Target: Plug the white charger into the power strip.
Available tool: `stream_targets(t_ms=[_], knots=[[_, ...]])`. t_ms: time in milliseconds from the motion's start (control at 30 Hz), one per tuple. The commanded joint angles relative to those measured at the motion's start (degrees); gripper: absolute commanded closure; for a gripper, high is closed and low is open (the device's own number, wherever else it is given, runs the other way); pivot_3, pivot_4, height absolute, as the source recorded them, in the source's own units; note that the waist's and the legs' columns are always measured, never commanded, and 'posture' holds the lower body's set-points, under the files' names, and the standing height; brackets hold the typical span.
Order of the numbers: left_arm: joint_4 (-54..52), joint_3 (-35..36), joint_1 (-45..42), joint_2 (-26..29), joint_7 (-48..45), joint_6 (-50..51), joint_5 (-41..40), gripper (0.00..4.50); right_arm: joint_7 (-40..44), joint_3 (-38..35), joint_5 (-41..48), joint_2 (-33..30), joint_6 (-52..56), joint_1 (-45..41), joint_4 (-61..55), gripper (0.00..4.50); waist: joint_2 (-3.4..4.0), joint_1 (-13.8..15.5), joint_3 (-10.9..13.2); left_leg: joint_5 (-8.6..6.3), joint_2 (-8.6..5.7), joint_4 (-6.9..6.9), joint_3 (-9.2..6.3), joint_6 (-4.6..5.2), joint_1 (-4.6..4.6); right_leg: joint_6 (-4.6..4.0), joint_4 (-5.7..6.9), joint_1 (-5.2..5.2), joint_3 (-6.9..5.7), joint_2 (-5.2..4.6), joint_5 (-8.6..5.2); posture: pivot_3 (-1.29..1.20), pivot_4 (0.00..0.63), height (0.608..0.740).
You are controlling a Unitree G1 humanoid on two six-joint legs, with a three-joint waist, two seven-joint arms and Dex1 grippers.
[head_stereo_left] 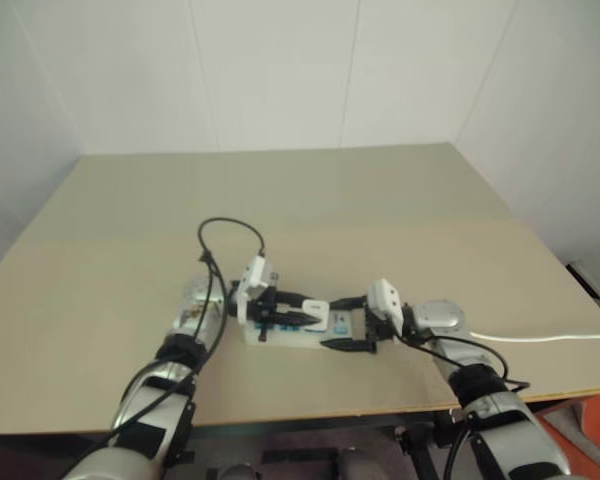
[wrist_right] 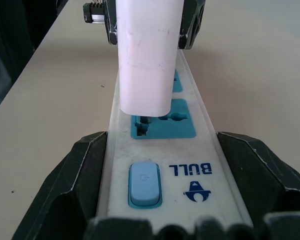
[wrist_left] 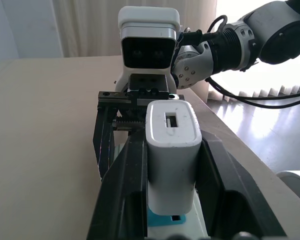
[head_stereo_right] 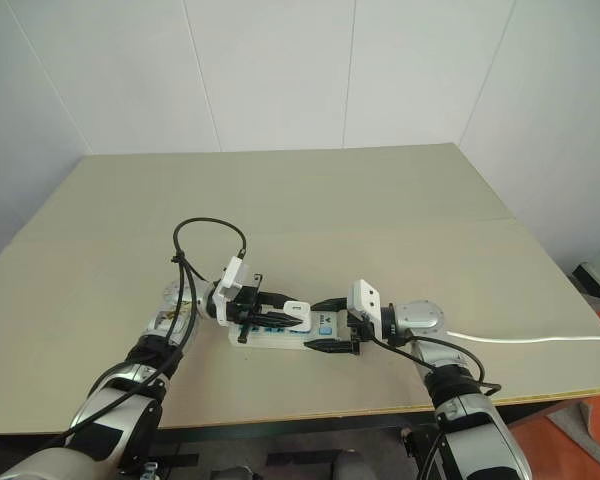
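Right wrist view: charger (wrist_right: 144,55) prongs seemingly entering strip (wrist_right: 200,145)

I count one white charger (wrist_left: 172,150), one power strip (wrist_right: 190,170), one counter (head_stereo_left: 380,200), and my two end effectors.

Head cameras overlook the table (head_stereo_left: 400,200); opposed wrist cameras closely share the power strip (wrist_right: 190,150).

Both arms low near table's front edge, grippers facing each other.
Left gripper (head_stereo_right: 280,310) clamped on white charger (head_stereo_right: 297,314); right gripper (head_stereo_right: 328,325) clamped on power strip (wrist_right: 210,150).
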Motion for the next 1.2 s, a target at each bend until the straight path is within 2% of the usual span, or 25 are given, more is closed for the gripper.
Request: stream_targets(t_ms=[33,333,500,900,967,1200], knots=[[1.84,-2.03,0.32,0.75,-0.22,-0.66,1.37,3.52,0.78,2.63,-3.2,0.12,0.21,1.54,0.87,1.13,0.01,0.01,-0.01,0.0,0.0,0.0,0.0,0.0,0.01,0.0,0.0,0.01,0.0,0.0,0.0,0.0,0.15,0.74],[7.75,-5.32,-1.09,2.24,-0.22,-5.81,3.02,3.52,1.12,2.72,-3.45,0.03,-0.08,1.52,0.71,1.13,0.01,-0.02,-0.06,-0.04,0.03,-0.01,0.0,0.07,0.01,0.01,-0.03,0.01,0.01,0.06,-0.01,0.0,0.15,0.74],[10.47,-4.32,-1.57,1.68,-0.2,-7.77,3.87,3.52,1.13,2.67,-3.46,-0.03,-0.04,1.55,0.61,1.13,0.01,0.06,-0.08,-0.05,0.03,-0.01,0.0,0.09,0.04,0.03,-0.02,0.03,0.02,0.06,-0.02,0.0,0.15,0.74],[11.3,-4.82,-0.67,2.94,2.48,-3.32,6.14,3.52,0.62,2.99,-4.09,0.01,-0.84,1.54,1.09,1.13,0.01,0.12,-0.28,-0.06,0.02,-0.01,0.0,0.1,0.08,0.27,-0.02,0.08,0.02,0.06,-0.16,0.0,0.15,0.74],[10.47,-5.08,-0.53,3.23,2.55,0.08,6.17,3.52,0.53,3.11,-4.26,0.09,-1.15,1.48,1.35,1.13,0.0,0.11,-0.34,-0.06,0.03,-0.02,-0.01,0.1,0.1,0.29,-0.01,0.09,0.02,0.07,-0.17,0.0,0.15,0.74],[7.65,-6.18,1.98,3.54,5.12,-1.56,8.07,3.52,0.27,3.21,-4.6,0.39,-2.06,1.16,2.12,1.13,0.0,0.12,-0.74,-0.07,0.03,-0.05,-0.01,0.12,0.15,0.33,-0.02,0.12,0.04,0.08,-0.19,0.0,0.15,0.74]])
